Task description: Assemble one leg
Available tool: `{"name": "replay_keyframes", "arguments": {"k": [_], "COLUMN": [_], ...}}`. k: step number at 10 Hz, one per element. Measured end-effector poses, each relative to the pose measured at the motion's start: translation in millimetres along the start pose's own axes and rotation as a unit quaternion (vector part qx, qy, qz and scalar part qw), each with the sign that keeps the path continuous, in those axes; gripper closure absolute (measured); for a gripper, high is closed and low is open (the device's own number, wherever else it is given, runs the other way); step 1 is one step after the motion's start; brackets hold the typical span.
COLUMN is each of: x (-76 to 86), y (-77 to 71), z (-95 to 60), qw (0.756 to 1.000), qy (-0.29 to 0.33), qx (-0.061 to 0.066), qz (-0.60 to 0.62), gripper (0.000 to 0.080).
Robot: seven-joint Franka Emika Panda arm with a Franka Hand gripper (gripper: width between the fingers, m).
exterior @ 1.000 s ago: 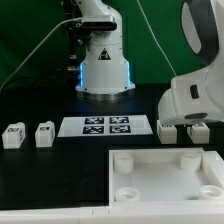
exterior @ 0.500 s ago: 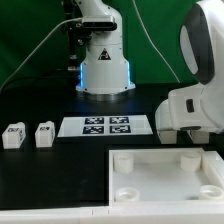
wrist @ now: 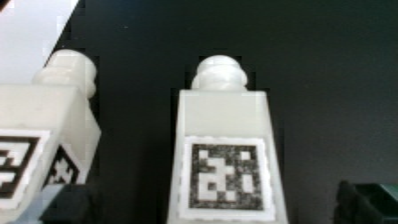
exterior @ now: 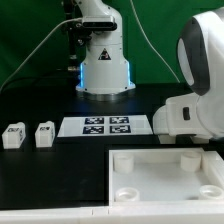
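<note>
The gripper, fingers apart, is hovering astride the wrist view's middle leg, likely a light, rigid, smooth block best pinched across its flat sides.

No words or numbers can be read; the tag on the leg is pattern only. A warning triangle is shown on the robot base.

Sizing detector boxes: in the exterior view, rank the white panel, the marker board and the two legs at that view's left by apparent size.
1. white panel, largest, though nearest the camera.
2. marker board.
3. far-left leg and second leg: alike, not ranked.
</note>
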State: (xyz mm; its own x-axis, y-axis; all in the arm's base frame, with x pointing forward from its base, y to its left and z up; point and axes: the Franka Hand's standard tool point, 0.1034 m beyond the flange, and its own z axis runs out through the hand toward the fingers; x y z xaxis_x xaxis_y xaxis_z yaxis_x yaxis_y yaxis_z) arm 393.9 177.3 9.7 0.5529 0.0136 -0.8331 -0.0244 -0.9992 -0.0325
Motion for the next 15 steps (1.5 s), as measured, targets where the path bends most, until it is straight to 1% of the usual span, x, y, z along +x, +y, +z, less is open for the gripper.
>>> {"name": "replay_keyframes", "arguments": {"k": [2, 3, 4, 13, 14, 15], "x": [0.1, 0.1, 0.1, 0.1, -0.6, -11.5], "y": [0.1, 0.0, 0.1, 0.2, 2.5, 3.8], "z": [0.3, 0.3, 0.3, -0.5, -14.2, -31.0], "qw": [1.0, 1.0, 1.0, 1.0, 1.0, 0.999], "qy": [0.0, 0.0, 0.0, 0.001, 0.021, 0.03], "qx": [0.0, 0.0, 0.0, 0.0, -0.007, -0.007], "qz": [0.0, 0.0, 0.0, -0.001, -0.012, -0.019], "gripper": [0.0412, 0.0412, 0.0509, 0.0509, 0.0509, 0.0508]}}
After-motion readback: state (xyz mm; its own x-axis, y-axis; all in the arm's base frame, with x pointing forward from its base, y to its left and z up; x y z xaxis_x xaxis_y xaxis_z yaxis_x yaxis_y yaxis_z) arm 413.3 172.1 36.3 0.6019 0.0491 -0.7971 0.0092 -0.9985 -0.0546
